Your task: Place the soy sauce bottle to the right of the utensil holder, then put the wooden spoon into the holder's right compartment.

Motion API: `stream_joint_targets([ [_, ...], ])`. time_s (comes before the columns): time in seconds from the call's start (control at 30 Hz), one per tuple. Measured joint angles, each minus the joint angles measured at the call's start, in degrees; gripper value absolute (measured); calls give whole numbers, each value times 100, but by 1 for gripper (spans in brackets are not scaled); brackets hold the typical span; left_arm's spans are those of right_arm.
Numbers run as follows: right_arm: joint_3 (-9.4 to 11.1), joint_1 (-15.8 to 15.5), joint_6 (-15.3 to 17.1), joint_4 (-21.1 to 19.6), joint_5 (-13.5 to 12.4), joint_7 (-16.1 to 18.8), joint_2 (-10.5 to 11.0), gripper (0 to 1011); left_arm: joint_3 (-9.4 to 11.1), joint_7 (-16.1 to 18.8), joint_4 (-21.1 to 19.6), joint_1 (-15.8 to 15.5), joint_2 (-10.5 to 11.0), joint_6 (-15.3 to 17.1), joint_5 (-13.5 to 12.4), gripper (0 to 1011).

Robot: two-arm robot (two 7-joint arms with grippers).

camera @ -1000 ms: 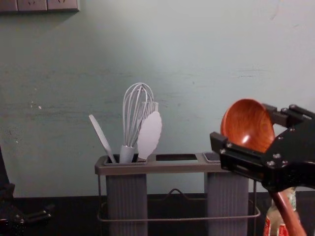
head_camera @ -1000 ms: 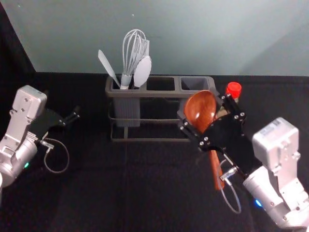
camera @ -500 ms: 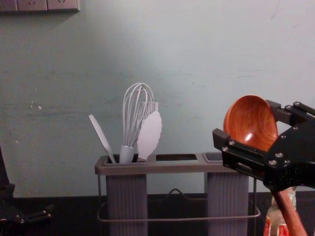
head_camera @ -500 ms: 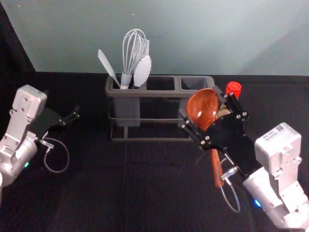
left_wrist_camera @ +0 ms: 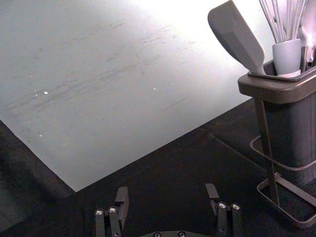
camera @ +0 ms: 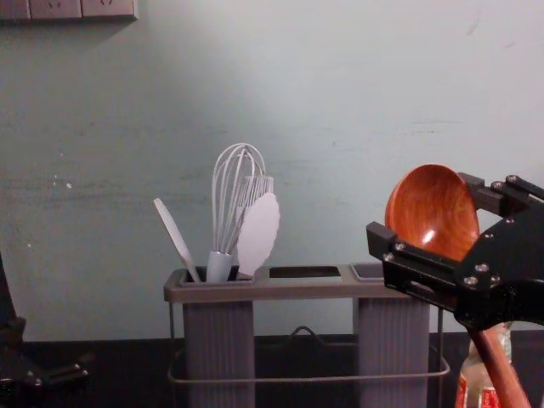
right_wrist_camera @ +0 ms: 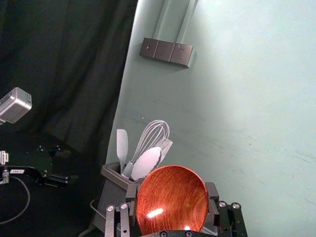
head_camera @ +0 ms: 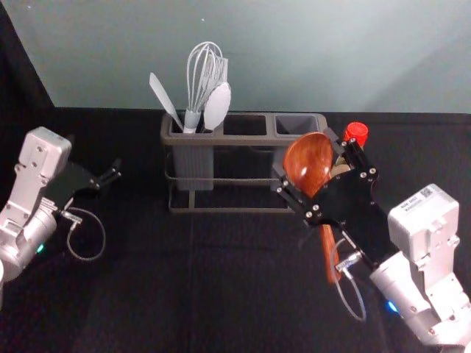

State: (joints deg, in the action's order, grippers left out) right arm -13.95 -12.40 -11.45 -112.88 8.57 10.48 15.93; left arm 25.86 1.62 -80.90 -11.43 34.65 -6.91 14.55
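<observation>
Four pale kitchen tools stand bunched together, heads up. A flat-bladed spatula (camera: 177, 240) leans outward to the left. Beside it a wire whisk (camera: 219, 266) rises highest, its rounded loops at the top. A toothed utensil (camera: 265, 184) stands close by, partly behind an oval, wavy-edged utensil (camera: 258, 234). Black cloth (head_camera: 147, 294) covers the table. Beyond it is a pale grey-green wall (camera: 382, 85), marked with faint scuffs and small white specks. Three joined socket plates (right_wrist_camera: 164, 51) are mounted there, beside a black curtain (right_wrist_camera: 59, 64) hanging in folds.
</observation>
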Motion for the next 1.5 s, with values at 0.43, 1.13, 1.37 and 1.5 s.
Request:
stream_joint_targets([
  [0.43, 0, 596, -350, 451, 26, 27, -49, 838, 0, 0, 0, 0, 0, 0, 0, 1011],
  [1.13, -75, 1664, -776, 1107, -48, 133, -183, 838, 0, 0, 0, 0, 0, 0, 0, 1011],
  [1.37, -68, 1890, -775, 1240, -93, 129, -223, 838, 0, 0, 0, 0, 0, 0, 0, 1011],
  [1.5, -85, 2063, -810, 1384, -133, 136, -257, 838, 0, 0, 0, 0, 0, 0, 0, 1011],
])
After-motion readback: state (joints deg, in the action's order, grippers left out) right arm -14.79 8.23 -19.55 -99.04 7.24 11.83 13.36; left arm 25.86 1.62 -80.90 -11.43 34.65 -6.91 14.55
